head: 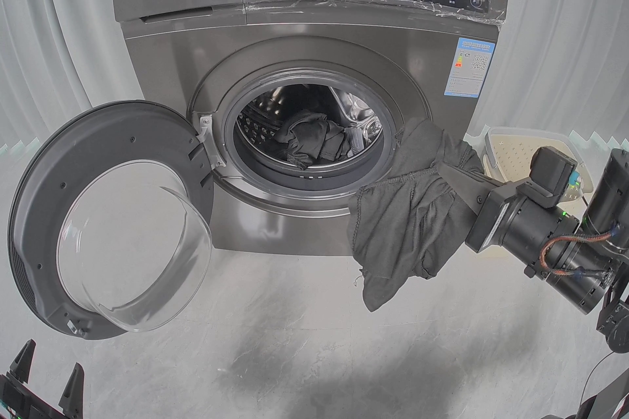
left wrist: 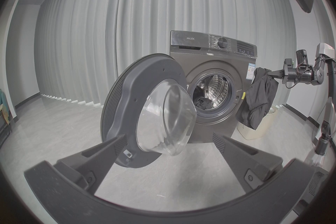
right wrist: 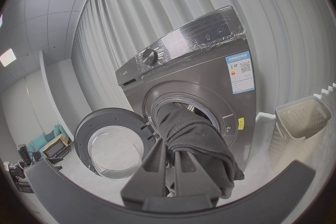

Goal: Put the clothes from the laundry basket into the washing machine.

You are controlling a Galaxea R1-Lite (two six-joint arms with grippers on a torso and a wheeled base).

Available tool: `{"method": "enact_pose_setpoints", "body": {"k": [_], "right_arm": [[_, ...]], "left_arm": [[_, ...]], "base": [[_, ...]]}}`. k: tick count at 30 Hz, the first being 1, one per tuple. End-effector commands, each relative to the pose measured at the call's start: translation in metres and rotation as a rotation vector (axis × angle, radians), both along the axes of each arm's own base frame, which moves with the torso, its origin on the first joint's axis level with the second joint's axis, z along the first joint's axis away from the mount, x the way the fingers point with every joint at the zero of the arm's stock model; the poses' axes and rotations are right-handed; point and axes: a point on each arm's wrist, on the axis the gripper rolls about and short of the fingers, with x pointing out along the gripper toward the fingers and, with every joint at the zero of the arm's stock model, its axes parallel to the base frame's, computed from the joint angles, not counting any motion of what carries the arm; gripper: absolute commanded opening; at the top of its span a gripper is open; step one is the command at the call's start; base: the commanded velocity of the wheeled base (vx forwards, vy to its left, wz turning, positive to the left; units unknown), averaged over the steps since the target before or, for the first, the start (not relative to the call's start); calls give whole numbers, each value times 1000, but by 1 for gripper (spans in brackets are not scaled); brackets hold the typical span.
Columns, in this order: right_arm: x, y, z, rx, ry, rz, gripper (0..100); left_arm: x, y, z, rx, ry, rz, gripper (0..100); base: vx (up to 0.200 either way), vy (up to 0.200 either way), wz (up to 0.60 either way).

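The grey washing machine (head: 308, 34) stands with its round door (head: 111, 217) swung open to the left. A dark garment (head: 311, 139) lies inside the drum. My right gripper (head: 452, 171) is shut on another dark grey garment (head: 406, 211), which hangs just right of the drum opening and drapes toward the floor. In the right wrist view the fingers (right wrist: 157, 165) pinch the bunched cloth (right wrist: 196, 137) in front of the opening. My left gripper (head: 46, 374) is low at the near left, open and holding nothing, facing the open door (left wrist: 150, 112).
The cream laundry basket (head: 517, 152) stands on the floor right of the machine, behind my right arm; no clothes show inside the laundry basket (right wrist: 301, 123). Pale curtains hang behind the machine. The grey floor in front is bare.
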Motion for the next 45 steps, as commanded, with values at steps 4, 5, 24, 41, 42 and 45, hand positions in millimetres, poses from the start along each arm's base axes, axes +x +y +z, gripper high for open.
{"method": "enact_pose_setpoints", "body": {"k": [4, 5, 24, 41, 42, 45], "right_arm": [[0, 0, -2, -5, 5, 1, 0], [0, 0, -3, -7, 8, 1, 0], [8, 39, -10, -25, 32, -13, 0], [40, 77, -3, 83, 49, -40, 0], [43, 82, -1, 100, 47, -34, 0], [48, 88, 3, 118, 36, -34, 0]], "left_arm": [[0, 0, -4, 0, 0, 0, 100], [0, 0, -4, 0, 0, 0, 100], [0, -1, -4, 82, -7, -57, 100], [30, -7, 81, 67, 55, -319, 100], [51, -8, 87, 92, 97, -354, 100], [87, -8, 100, 120, 83, -377, 100]], "base": [[100, 0, 0], [0, 0, 0], [0, 0, 0], [0, 0, 0], [0, 0, 0], [0, 0, 0]]}}
